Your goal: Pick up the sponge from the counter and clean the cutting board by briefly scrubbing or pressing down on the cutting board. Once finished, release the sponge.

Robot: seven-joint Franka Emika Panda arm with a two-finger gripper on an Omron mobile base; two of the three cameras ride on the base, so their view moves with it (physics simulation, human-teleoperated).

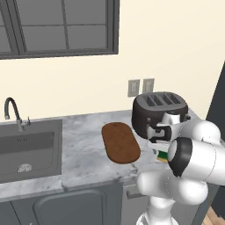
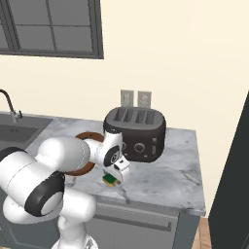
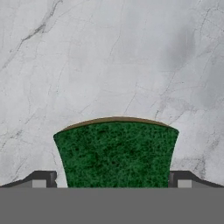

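The sponge shows its dark green top between my two fingertips, with a thin yellow edge at its far side. My gripper is open around the sponge, one finger at each side. It sits low over the marbled counter, in front of the toaster. From the base, the gripper points down with the sponge under it, right of the cutting board. The dark brown oval board lies flat on the counter. My arm covers much of the cutting board; the sponge is near the counter's front edge.
A black toaster stands just behind the gripper, against the wall. The dark grey sink with its faucet is at the far left. A dark tall panel bounds the counter on the right.
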